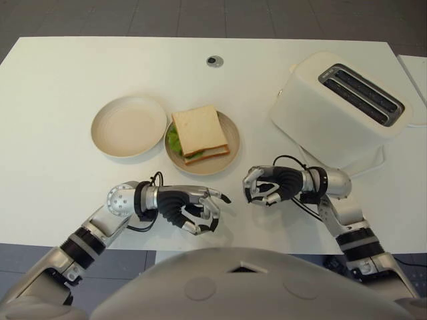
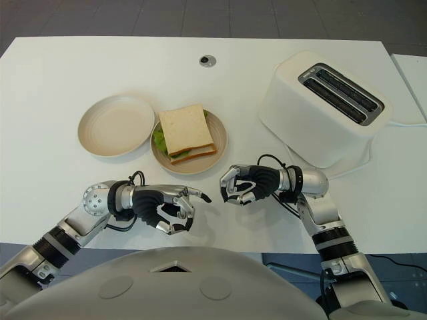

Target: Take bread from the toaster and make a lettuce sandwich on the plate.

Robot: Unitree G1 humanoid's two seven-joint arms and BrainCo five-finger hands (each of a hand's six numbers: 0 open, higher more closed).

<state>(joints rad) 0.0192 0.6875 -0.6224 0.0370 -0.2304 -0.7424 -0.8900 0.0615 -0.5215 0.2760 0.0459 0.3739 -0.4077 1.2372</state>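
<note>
At the centre of the frame, you had the sandwich (image 1: 200,133) sitting on the tan plate (image 1: 215,169): 2 slices of bread stacked, with green lettuce (image 1: 173,139) showing at the left edge. That fits the task's end state, so the build looked complete. A second, empty plate (image 1: 129,126) touched it on the left, probably where the lettuce was served from. The toaster (image 1: 337,107) stood at upper right on the white table (image 1: 67,87), its 2 slots dark and empty, consistent with the bread having been taken. Your left hand (image 1: 190,208) was at lower centre-left and your right hand (image 1: 270,185) at lower centre-right, below the sandwich plate. Both had their fingers curled inward, grasping nothing and touching no dish, in motion, clear of the sandwich.
</note>
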